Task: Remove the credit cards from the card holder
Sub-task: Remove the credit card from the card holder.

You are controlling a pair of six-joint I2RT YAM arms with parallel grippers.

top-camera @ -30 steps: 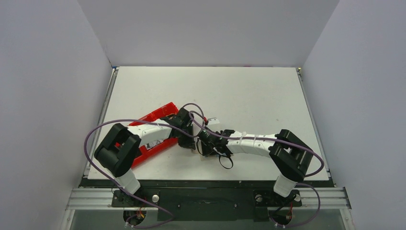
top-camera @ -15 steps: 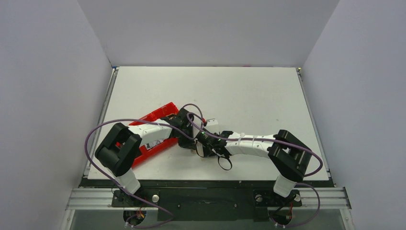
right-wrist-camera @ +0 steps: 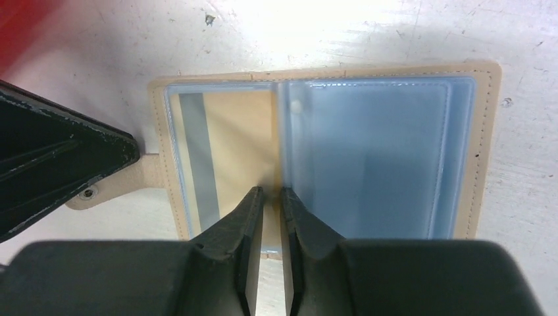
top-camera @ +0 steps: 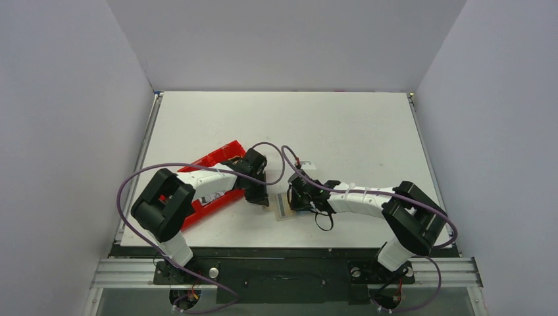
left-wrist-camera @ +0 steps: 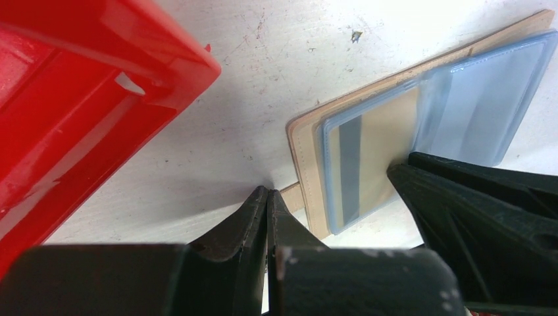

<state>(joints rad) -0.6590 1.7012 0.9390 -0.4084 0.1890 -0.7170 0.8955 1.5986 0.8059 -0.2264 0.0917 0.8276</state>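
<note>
Top external view, from the near edge outward: both arms reach in and meet over the card holder (top-camera: 283,206), which lies opened flat on the table (top-camera: 355,125), close to its near edge. A second ago the right arm's wrist covered that spot. It has since swung back to its own side, so the holder's tan face now shows between the two grippers.

The right gripper (right-wrist-camera: 270,194) has gone from jaws wide apart to only a slim gap. Its tips are planted on the holder's centre fold, well in from the near edge. I cannot tell whether they are pinching a card edge, the plastic, or nothing yet.

The left gripper (left-wrist-camera: 266,197) has its jaws pressed together, as before, with the tips at the holder's small tab (right-wrist-camera: 148,174). This appears to pin the holder down.

Both credit cards are still inside, under clear plastic. A striped card (right-wrist-camera: 230,145) sits in the pocket on the tab side, and what looks like a light blue card (right-wrist-camera: 375,151) sits in the other.

My reading is that the closing jaws mark the start of a first pull, so the task has barely begun. If the grip is only on the plastic, the whole holder could lift.

Beyond the left gripper lies the red tray (top-camera: 217,161), just beside the holder but not touching it.
</note>
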